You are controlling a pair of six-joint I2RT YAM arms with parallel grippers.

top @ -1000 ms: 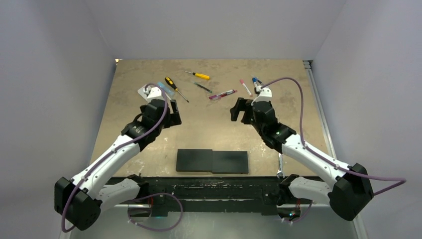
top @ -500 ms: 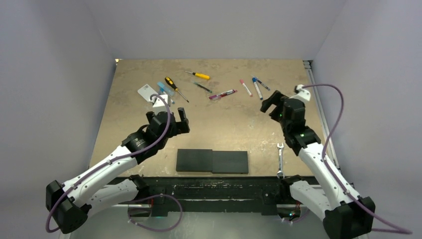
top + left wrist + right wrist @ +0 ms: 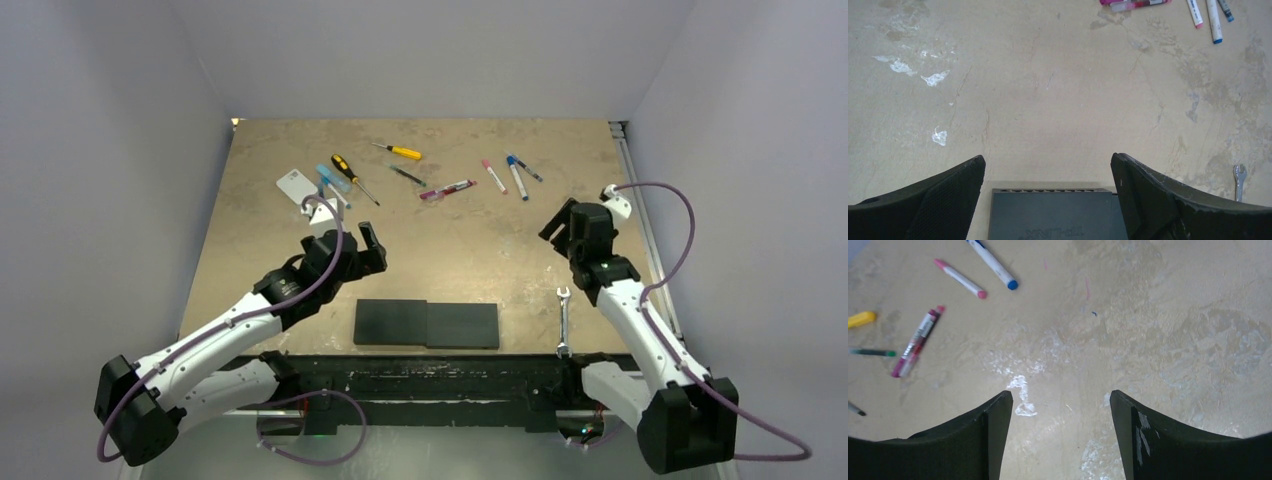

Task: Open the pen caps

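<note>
Both claws are empty and hover off the tan tabletop (image 3: 450,250). The left claw (image 3: 357,238) has its jaws wide with nothing between them. The right claw (image 3: 562,222) has its jaws apart too, a bit narrower, nothing held.

Pens:
- The white-barrelled pen with pink cap (image 3: 960,278) and the white-barrelled pen with blue cap (image 3: 993,262) lie side by side, ahead-left of the right claw and well apart from it.
- The magenta labelled pen (image 3: 917,342) is further left, ahead-right of the left claw.
- The light-blue-capped pen (image 3: 327,180) is ahead of the left claw, beside the black-and-yellow-handled screwdriver (image 3: 352,176).
- The flat black box (image 3: 1053,212) sits just behind the left claw's jaws.

Step, as I read it: pre-grasp. No pen is picked and the caps look seated.

Next: bring the right claw down across one white barrel and lift, then close the left claw on the cap and pull along the axis. The two white pens lie close together, so there's a risk of nudging the neighbour.
</note>
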